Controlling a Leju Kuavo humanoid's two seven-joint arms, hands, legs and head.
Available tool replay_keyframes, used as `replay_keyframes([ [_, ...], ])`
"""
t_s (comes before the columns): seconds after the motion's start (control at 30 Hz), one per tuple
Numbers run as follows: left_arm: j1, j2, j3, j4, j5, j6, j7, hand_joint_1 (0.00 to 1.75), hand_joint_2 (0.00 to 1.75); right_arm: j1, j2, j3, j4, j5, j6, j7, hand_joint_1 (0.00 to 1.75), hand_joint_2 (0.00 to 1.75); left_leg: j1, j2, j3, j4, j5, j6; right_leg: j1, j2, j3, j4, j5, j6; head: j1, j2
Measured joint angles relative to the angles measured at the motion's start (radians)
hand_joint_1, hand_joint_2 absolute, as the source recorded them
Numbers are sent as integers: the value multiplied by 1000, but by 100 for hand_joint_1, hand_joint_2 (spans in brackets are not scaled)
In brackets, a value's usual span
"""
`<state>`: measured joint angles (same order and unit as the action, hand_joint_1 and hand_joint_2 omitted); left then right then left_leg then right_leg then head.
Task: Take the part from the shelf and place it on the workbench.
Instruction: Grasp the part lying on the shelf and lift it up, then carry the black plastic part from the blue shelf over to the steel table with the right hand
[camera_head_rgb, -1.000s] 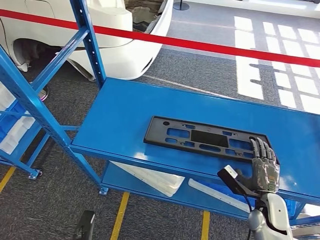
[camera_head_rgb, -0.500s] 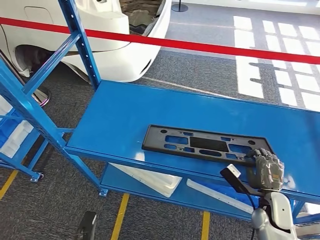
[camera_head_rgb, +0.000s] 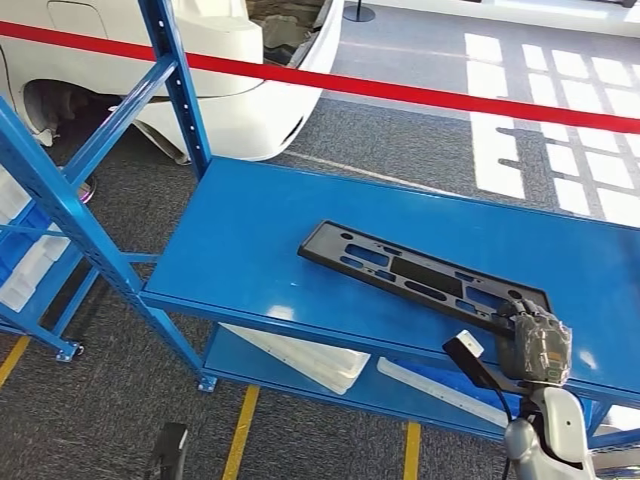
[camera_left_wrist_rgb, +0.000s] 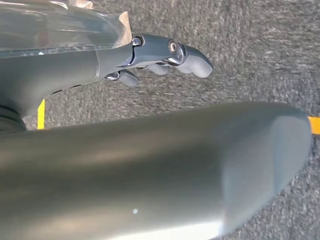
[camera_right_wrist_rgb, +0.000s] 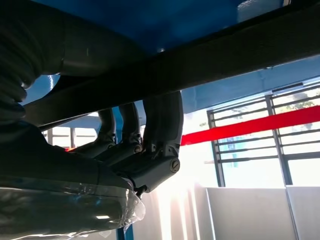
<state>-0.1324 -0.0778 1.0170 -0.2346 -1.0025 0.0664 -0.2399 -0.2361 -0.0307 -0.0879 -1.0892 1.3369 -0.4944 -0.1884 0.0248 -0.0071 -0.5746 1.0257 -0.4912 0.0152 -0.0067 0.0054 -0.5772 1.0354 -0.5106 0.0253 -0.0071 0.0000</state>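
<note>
A long black plastic part (camera_head_rgb: 423, 277) with several cutouts lies slantwise over the blue shelf (camera_head_rgb: 249, 240), its right end raised. My right hand (camera_head_rgb: 534, 345) grips that right end at the shelf's front edge. In the right wrist view the dark fingers (camera_right_wrist_rgb: 162, 130) curl around the black part (camera_right_wrist_rgb: 211, 60) with the thumb under it. My left hand (camera_left_wrist_rgb: 166, 52) hangs over grey carpet with its fingers loosely extended, holding nothing.
The blue rack's uprights (camera_head_rgb: 177, 85) stand at the left. White foam pieces (camera_head_rgb: 309, 358) lie on the lower shelf. A red barrier tape (camera_head_rgb: 423, 92) and a white car body (camera_head_rgb: 226, 70) lie beyond. Yellow floor lines (camera_head_rgb: 240, 432) run below.
My right hand has closed on the part's right end and lifted it. The part has turned, so that its left end now lies further back on the shelf.
</note>
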Motion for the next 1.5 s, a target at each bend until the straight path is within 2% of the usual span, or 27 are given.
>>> replay_keyframes([
  [0.1,-2,0,0,0,0,-2,-3,0,0,6,-2,0,-1,4,-5,-1,175,175,0,2,-2,-1,1,9,-2,-1,-79,179,-93,9,1,0],
  [0.13,-1,-1,0,0,0,-2,-4,0,0,10,-2,0,-1,4,-6,-1,175,175,-1,2,-2,-1,1,9,-2,-1,-106,237,-112,11,1,0],
  [0.17,0,-1,0,0,0,-2,-4,0,0,12,-2,0,-2,5,-7,-2,175,175,-2,2,-2,-1,1,10,-2,-1,-118,262,-111,10,1,0],
  [0.2,0,-1,0,0,0,-2,-4,0,0,14,-2,0,-3,5,-8,-2,175,175,-3,2,-1,-1,1,10,-2,-1,-112,245,-91,9,1,0],
  [0.27,-1,-2,0,0,1,-3,-5,0,0,14,-2,1,-8,6,-10,-3,175,175,-5,1,2,-1,0,10,0,-1,-54,115,-19,-1,1,0],
  [0.33,-3,-4,1,0,4,-5,-6,0,0,15,-1,2,-21,6,-16,-5,175,175,-7,0,0,0,-1,6,6,-1,-5,0,23,-14,0,0],
  [0.4,-3,-6,2,0,7,-8,-6,0,0,21,0,3,-46,7,-22,-6,175,175,-7,-1,-4,-2,0,-4,12,-1,2,-26,25,-21,0,0],
  [0.5,-1,-10,3,0,7,-7,-11,0,0,42,7,9,-128,8,-24,0,175,175,-6,-2,-10,10,-13,-20,7,-4,5,-41,34,-33,-1,0],
  [0.53,-2,-11,4,0,8,-3,-14,0,0,50,11,11,-164,8,-24,6,175,175,-6,-1,-25,43,-36,-24,4,-5,7,-46,38,-37,-2,0],
  [0.6,-2,-14,11,0,12,8,-24,0,0,65,19,15,-244,10,-22,19,175,175,-5,-1,-80,165,-99,-29,3,-7,6,-48,39,-42,-2,0],
  [0.67,-2,-19,20,0,16,25,-43,0,0,83,25,18,-327,17,-20,35,175,175,-5,-1,-128,263,-127,-33,3,-7,6,-46,38,-43,-2,0],
  [0.7,-3,-21,22,0,17,35,-53,0,0,92,26,19,-368,20,-20,41,175,175,-5,-1,-129,262,-113,-34,3,-6,6,-45,36,-43,-2,0],
  [0.73,-4,-23,24,0,17,43,-62,0,0,102,27,19,-411,21,-21,46,175,175,-4,-1,-112,220,-82,-34,3,-6,7,-43,34,-41,-2,0],
  [0.8,-7,-25,25,0,15,51,-73,0,0,115,27,19,-488,15,-21,52,175,175,-4,1,-54,88,-15,-30,5,-4,6,-33,26,-34,-2,0],
  [0.83,-8,-27,25,0,15,52,-76,0,0,119,28,19,-519,11,-21,54,175,175,-5,1,-32,40,2,-25,6,-3,4,-27,23,-29,-2,0],
  [0.87,-10,-29,25,0,15,52,-79,0,0,122,28,19,-546,8,-22,54,175,175,-7,1,-22,14,7,-20,7,-2,0,-22,20,-24,-1,0],
  [0.97,-10,-35,26,0,13,51,-92,0,0,137,28,19,-611,-27,-34,43,175,175,-10,0,-21,7,4,-4,5,-1,-3,-18,17,-12,-1,0],
  [1.03,-10,-40,26,0,6,50,-99,0,0,150,29,20,-661,-93,-46,22,175,175,-6,0,-20,3,6,7,2,-2,-21,26,-16,-2,1,0],
  [1.07,-10,-42,25,0,3,45,-102,0,0,158,29,20,-689,-137,-49,6,175,175,-5,0,-20,3,7,10,1,-2,-43,78,-46,3,1,0],
  [1.13,-6,-45,25,0,0,32,-109,0,87,178,31,21,-741,-221,-48,-26,175,175,-6,0,-20,3,6,14,-1,-2,-105,212,-105,9,2,0],
  [1.17,-3,-47,25,0,0,26,-112,0,131,192,32,22,-764,-260,-44,-42,175,175,-6,0,-19,3,5,14,-1,-3,-126,255,-114,10,2,0],
  [1.2,0,-48,25,0,0,22,-115,0,175,205,34,24,-785,-299,-36,-58,175,175,-6,0,-19,3,5,14,-2,-3,-132,263,-106,11,2,0],
  [1.23,3,-49,25,0,0,17,-117,0,175,216,37,27,-807,-348,-23,-77,175,175,-6,-1,-18,3,4,14,-1,-3,-118,229,-79,9,2,0],
  [1.3,7,-50,26,0,2,11,-120,0,175,235,42,34,-847,-460,17,-118,175,175,-6,-3,-15,3,2,11,-1,-2,-55,91,-10,3,2,0],
  [1.33,9,-52,26,0,3,9,-121,0,175,242,45,39,-865,-512,37,-135,175,175,-8,-3,-15,3,1,8,1,-2,-28,30,12,-2,2,0],
  [1.4,13,-54,27,0,7,9,-122,0,175,255,52,50,-892,-589,74,-156,175,175,-10,-3,-16,1,1,-1,5,0,-8,-18,20,-10,1,0],
  [1.5,20,-55,33,0,17,4,-130,0,175,277,58,69,-924,-717,161,-191,175,175,-8,-3,-16,3,-6,-18,3,-1,-6,-28,25,-26,0,0],
])
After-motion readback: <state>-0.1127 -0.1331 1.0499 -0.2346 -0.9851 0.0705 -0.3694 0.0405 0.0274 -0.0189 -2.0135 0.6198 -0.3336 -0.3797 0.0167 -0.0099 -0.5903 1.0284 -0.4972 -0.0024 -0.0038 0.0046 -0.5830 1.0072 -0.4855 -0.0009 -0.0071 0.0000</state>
